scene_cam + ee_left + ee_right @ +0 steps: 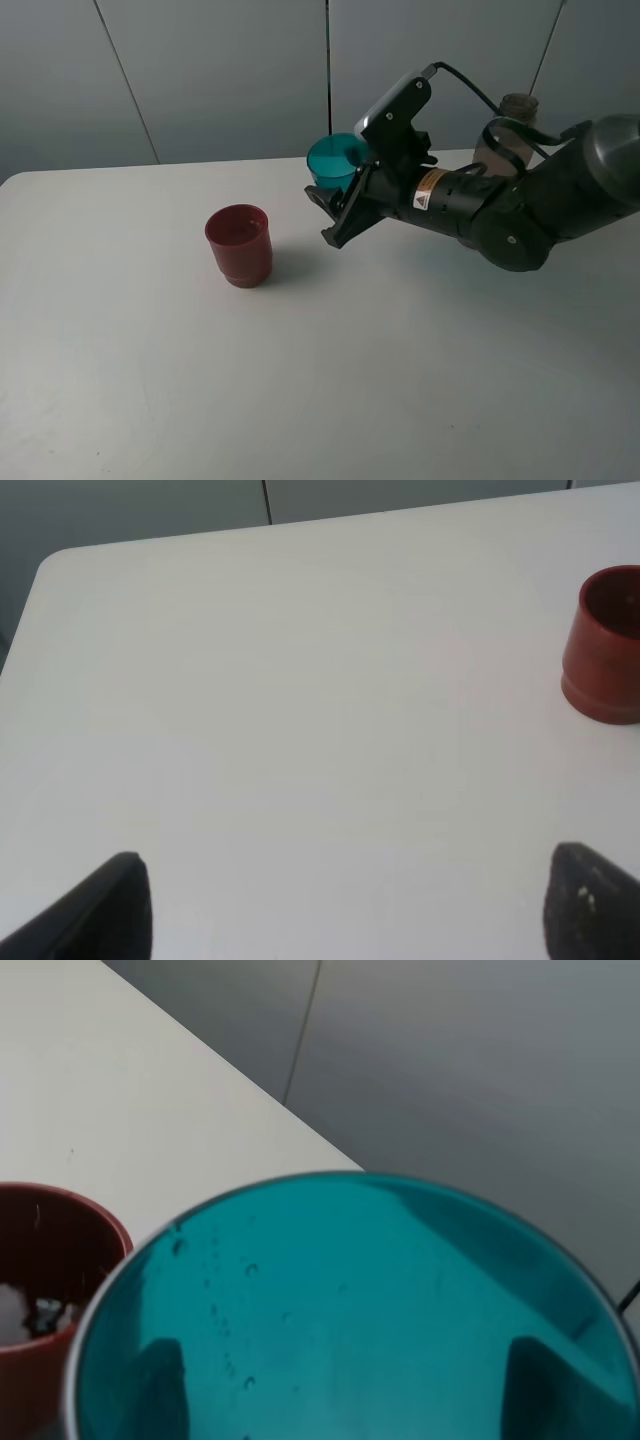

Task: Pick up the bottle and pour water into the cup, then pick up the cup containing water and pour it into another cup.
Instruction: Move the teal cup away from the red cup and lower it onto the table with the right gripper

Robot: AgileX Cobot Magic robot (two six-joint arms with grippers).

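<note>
The only marking I can find is a small warning sticker (428, 190) in yellow, red and white on the right arm's wrist; its text is too small for me to read. Furthest out from the right gripper (335, 205) on the white table (150, 380), the red cup (239, 245) stands upright, opaque, with a stepped narrower base. That gripper is clamped on the teal cup (335, 162), which I see lifted off the table and held about upright. Behind the arm, the smoky bottle (512, 125) stands upright, its open neck showing. My right wrist camera alone looks through the translucent teal wall (350, 1320), with droplets and dark finger shapes behind it, and catches something pale inside the red cup (45, 1290). My left wrist view shows the left gripper (345, 905) spread wide over bare table, the red cup (603, 645) well ahead of one finger.
</note>
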